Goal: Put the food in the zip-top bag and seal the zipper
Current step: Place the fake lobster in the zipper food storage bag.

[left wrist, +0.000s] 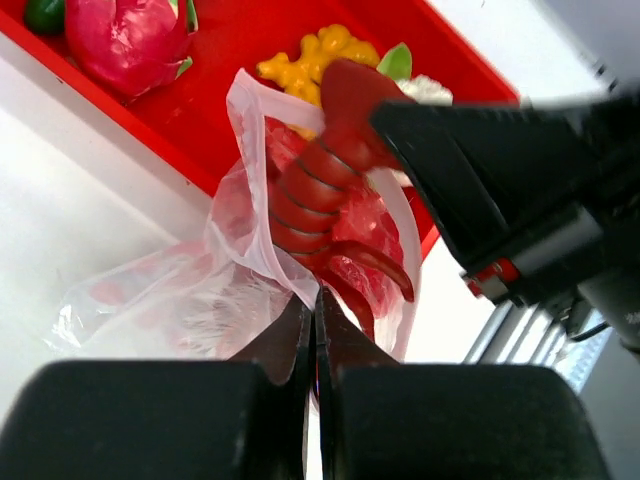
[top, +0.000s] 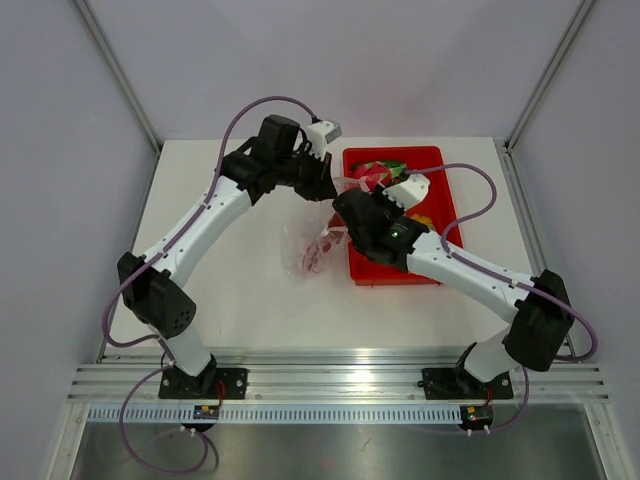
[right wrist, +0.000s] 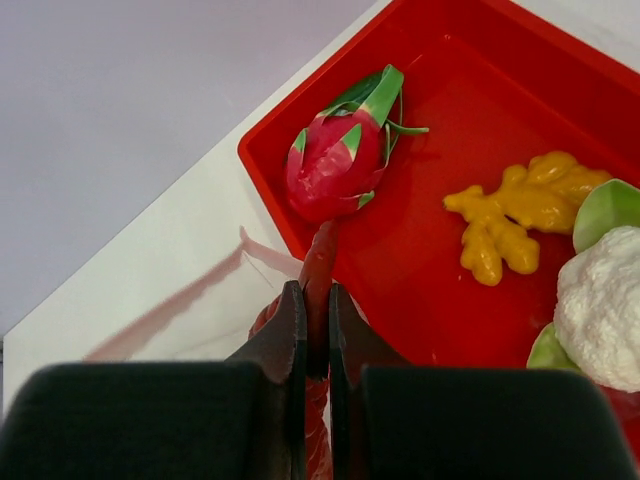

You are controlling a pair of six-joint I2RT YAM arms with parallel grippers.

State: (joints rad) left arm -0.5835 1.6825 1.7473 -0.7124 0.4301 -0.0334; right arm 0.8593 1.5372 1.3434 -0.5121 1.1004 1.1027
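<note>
Zip-top bag (left wrist: 240, 250) filling: I judge it is at an early stage.
My left gripper (left wrist: 312, 320) is clenched on the bag's rim, just beside the red tray (right wrist: 440, 60). My right gripper (right wrist: 315, 310) grasps a dark-red food piece (left wrist: 320, 190) at the bag's mouth. The yellow piece (right wrist: 515, 215) and the cauliflower (right wrist: 605, 300) lie in the tray, and the sealing is not yet done.

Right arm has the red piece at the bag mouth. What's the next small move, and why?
Probably lower the right gripper a little deeper before releasing: the red food piece sits only partly inside the zip-top bag, whose rim the left gripper pinches open.
</note>
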